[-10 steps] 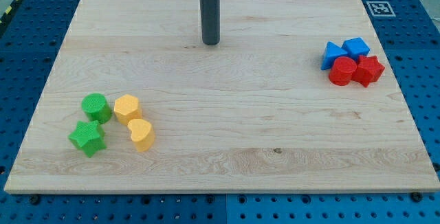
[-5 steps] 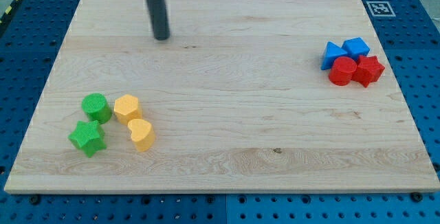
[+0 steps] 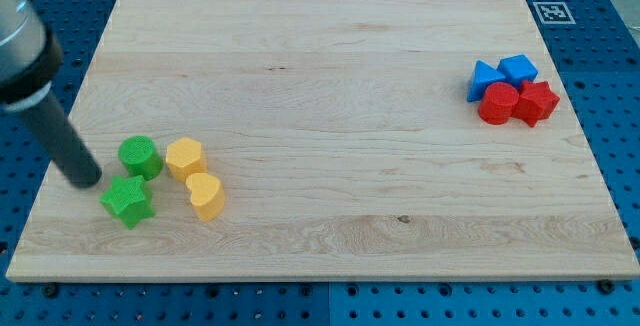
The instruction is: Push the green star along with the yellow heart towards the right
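Note:
The green star (image 3: 127, 201) lies at the board's lower left. The yellow heart (image 3: 206, 195) lies to its right, with a gap between them. My tip (image 3: 85, 179) rests on the board just left of and slightly above the green star, close to it but apart as far as I can tell. The rod slants up to the view's upper left.
A green cylinder (image 3: 139, 156) and a yellow hexagonal block (image 3: 185, 156) sit just above the star and heart. At the right, a blue triangular block (image 3: 484, 77), a blue block (image 3: 518, 67), a red cylinder (image 3: 497, 103) and a red block (image 3: 537, 102) cluster together. The wooden board (image 3: 330, 116) ends at its left edge near my tip.
My tip has swept from the board's top middle to the left and down, ending beside the green star. No block has moved.

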